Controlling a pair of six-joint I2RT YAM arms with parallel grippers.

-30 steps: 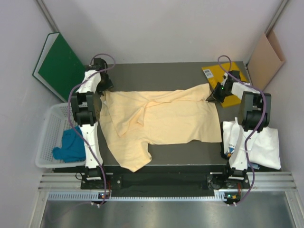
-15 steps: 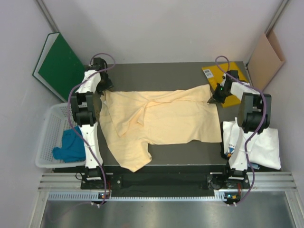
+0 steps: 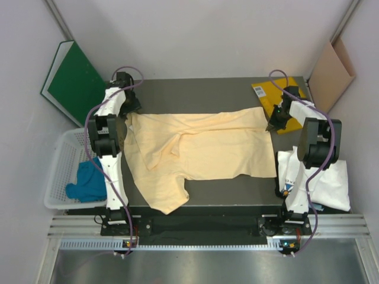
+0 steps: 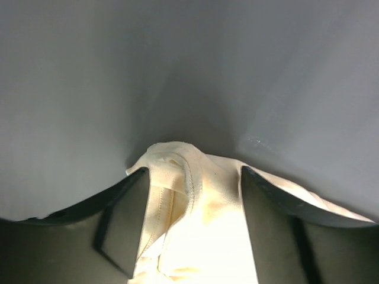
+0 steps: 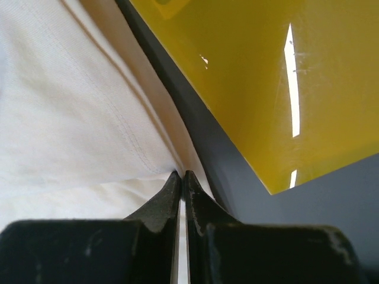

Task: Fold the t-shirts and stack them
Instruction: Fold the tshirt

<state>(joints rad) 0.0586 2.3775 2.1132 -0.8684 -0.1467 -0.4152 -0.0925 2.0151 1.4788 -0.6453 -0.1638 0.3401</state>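
- The dark table fills the middle of the room, with both arms mounted at its near edge.
- The pale peach-yellow t-shirt lies spread open on the table. It stretches from the left gripper across to the right gripper. One part trails to the near edge on the left arm's side.
- The white t-shirt lies outward of the right arm, nearer than its gripper. Its small print shows beside the arm's base.
- A white lattice basket sits outward of the left arm, nearer than its gripper. It holds only the crumpled teal-blue t-shirt.
- A green board leans on the wall beyond the basket. A brown cardboard sheet leans on the opposite wall.
- The bright yellow folder lies flat just beyond the right gripper.
- The overhead view shows only that each gripper sits at a far corner of the peach shirt. The wrist views show the fingers.
- Right wrist view: the jaws are pressed together on the shirt's edge, with a thin pale strip of cloth between them. The folder's corner lies close ahead, apart from the cloth.
- Left wrist view: the jaws stand wide apart. A bunched, stitched hem of the peach shirt lies between them.
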